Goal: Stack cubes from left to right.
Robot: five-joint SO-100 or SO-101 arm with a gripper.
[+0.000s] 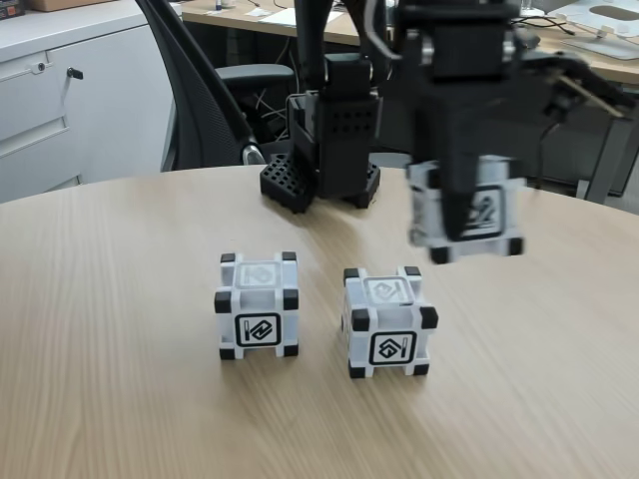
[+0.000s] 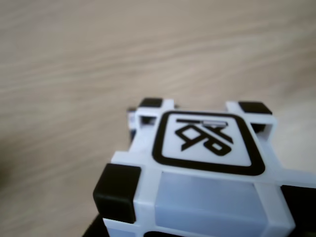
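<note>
White cube (image 1: pixel 486 212) clamped in gripper (image 1: pixel 460 235), lifted above wooden table (image 1: pixel 110 329)

cubes (image 1: pixel 259 304) | black-framed symbols on faces | possibly glyphs, no readable text

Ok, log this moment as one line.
gripper: shut on lifted cube | left cube, middle cube: apart on table | stack: none

Cubes (image 1: pixel 258 304) (image 2: pixel 207 168): smooth white plastic w/ matt black corner blocks. Tabletop (image 1: pixel 110 349): pale wood-grain finish, matt, smooth. Gripper (image 1: pixel 456 232): black plastic, matt.
</note>
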